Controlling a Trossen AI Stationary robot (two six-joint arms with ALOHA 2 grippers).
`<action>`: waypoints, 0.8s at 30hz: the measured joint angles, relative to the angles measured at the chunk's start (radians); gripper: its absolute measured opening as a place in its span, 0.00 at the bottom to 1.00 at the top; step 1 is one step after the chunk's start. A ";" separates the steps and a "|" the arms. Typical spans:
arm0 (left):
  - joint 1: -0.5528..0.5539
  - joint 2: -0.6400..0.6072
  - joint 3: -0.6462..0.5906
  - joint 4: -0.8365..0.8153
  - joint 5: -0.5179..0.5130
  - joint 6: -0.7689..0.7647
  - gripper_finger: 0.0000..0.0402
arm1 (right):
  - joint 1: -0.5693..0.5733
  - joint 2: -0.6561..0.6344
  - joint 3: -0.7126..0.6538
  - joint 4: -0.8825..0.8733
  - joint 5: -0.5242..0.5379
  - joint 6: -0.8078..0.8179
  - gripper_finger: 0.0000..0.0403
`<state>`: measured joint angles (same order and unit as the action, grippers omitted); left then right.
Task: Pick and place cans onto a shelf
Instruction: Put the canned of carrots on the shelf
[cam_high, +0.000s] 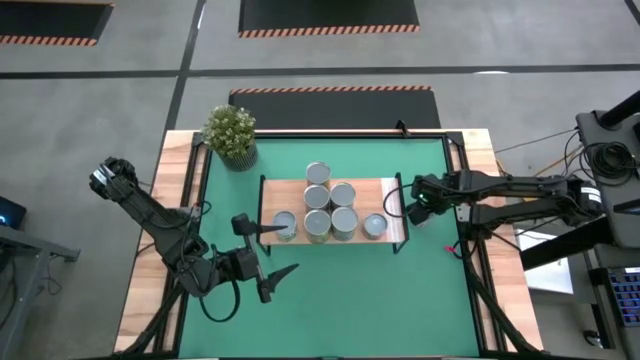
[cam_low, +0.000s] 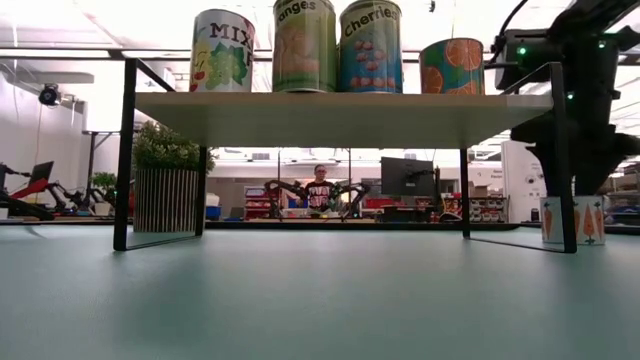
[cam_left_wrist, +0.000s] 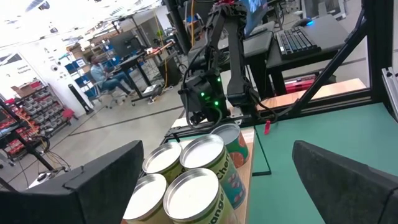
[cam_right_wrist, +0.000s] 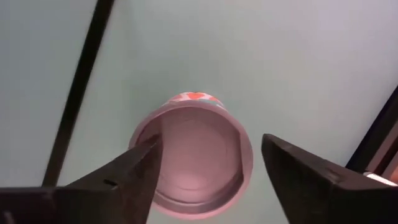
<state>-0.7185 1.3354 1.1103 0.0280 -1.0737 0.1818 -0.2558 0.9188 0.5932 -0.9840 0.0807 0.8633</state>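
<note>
Several cans (cam_high: 330, 205) stand upright on the light-wood shelf (cam_high: 392, 190); the low view shows their labels (cam_low: 305, 45) above the board (cam_low: 340, 118). One more can (cam_right_wrist: 193, 155), with a carrot label (cam_low: 590, 220), stands on the green mat beside the shelf's right end. My right gripper (cam_high: 413, 207) points steeply down over it, open around it. My left gripper (cam_high: 293, 250) hangs open and holds nothing by the shelf's near left corner, level, looking across the can tops (cam_left_wrist: 193, 174). My right gripper comes from above, pointing steeply down, with one finger on each of two opposite sides of the can's top. One fingertip (cam_right_wrist: 152, 149) lies against the rim (cam_right_wrist: 140, 134); the other (cam_right_wrist: 270, 146) stands close beside the opposite rim. The can stands upright on the mat.
A potted plant (cam_high: 232, 135) stands at the mat's far left corner. The shelf's black leg (cam_low: 565, 160) rises right in front of the carrot can. A small red thing (cam_high: 452, 248) lies on the mat at the right. A person (cam_low: 320, 190) sits in the room beyond.
</note>
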 joint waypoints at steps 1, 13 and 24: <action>0.000 0.000 0.000 0.000 0.000 0.000 0.98 | 0.000 0.000 0.008 -0.005 0.000 0.000 0.68; 0.000 0.000 0.000 0.000 0.000 0.000 0.98 | 0.000 -0.007 0.084 -0.047 -0.002 -0.001 0.90; 0.000 0.000 0.000 0.000 0.000 -0.005 0.98 | 0.000 -0.006 0.031 -0.006 -0.001 0.034 0.91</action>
<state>-0.7185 1.3354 1.1103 0.0280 -1.0737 0.1772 -0.2554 0.9127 0.6247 -0.9899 0.0795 0.8978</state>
